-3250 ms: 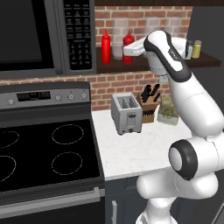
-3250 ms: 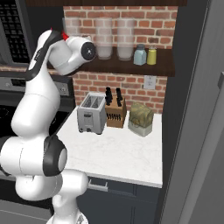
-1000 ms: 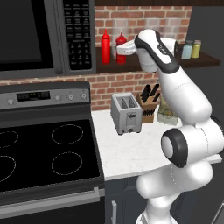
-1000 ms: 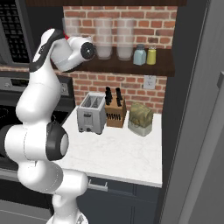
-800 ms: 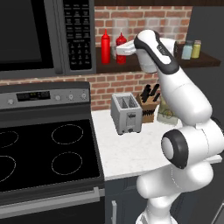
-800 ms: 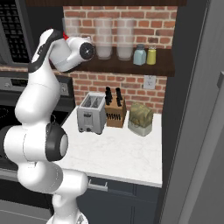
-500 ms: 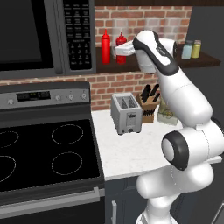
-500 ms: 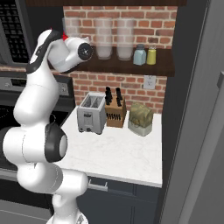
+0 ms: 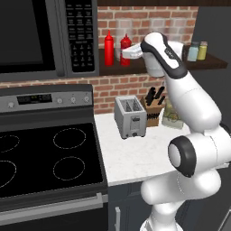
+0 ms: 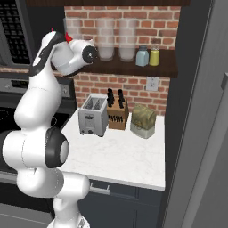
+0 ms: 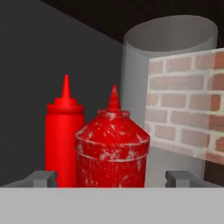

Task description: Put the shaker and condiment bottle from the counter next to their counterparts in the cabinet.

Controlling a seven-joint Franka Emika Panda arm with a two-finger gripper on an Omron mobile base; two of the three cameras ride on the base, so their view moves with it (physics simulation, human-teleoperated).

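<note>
Hand [image 11: 112,177] gapes around condiment bottle [image 11: 112,148], beside twin [image 11: 64,131].

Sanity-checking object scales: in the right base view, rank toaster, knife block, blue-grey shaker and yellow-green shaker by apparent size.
1. toaster
2. knife block
3. blue-grey shaker and yellow-green shaker: near alike, both farther back, not ranked.

Red condiment bottle [image 11: 113,153], white-scuffed

Frosted jar [image 11: 175,87] crowds condiment bottle [image 11: 113,151]; twin [image 11: 64,135] beside.
</note>
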